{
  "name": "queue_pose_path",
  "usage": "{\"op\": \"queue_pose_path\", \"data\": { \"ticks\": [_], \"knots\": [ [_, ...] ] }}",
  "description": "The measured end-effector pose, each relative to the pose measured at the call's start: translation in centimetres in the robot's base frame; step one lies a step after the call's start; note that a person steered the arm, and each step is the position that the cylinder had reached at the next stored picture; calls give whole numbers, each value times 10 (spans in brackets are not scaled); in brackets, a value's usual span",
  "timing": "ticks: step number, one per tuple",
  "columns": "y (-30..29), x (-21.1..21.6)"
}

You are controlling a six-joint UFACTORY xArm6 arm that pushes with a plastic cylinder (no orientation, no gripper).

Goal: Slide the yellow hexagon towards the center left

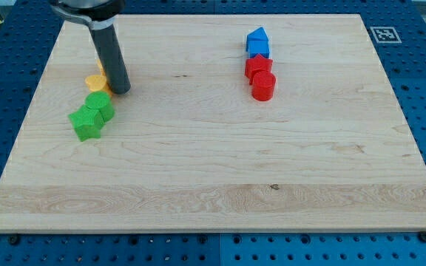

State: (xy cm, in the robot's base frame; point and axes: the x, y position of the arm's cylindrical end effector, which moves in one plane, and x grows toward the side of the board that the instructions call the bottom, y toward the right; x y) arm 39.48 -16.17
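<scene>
The yellow hexagon point(95, 81) lies on the wooden board point(213, 162) at the view's upper left, partly hidden by my rod. A second yellow piece point(100, 66), a heart, lies just below it, left of the rod. My tip point(120, 91) rests on the board right beside the heart, on its right side, touching or nearly touching it. Two green blocks sit just below: one point(99, 105) under the heart, and a green star-like block point(86, 123) lower left of it.
At the view's upper right stand a blue block point(257, 41), a red star-like block point(258, 66) and a red cylinder point(263, 86) in a close column. A marker tag point(384, 34) sits off the board's top right corner.
</scene>
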Motion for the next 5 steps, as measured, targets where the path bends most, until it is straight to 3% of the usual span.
{"op": "queue_pose_path", "data": {
  "ticks": [1,3,5],
  "knots": [
    [10,-9],
    [35,-98],
    [-8,-57]
  ]
}}
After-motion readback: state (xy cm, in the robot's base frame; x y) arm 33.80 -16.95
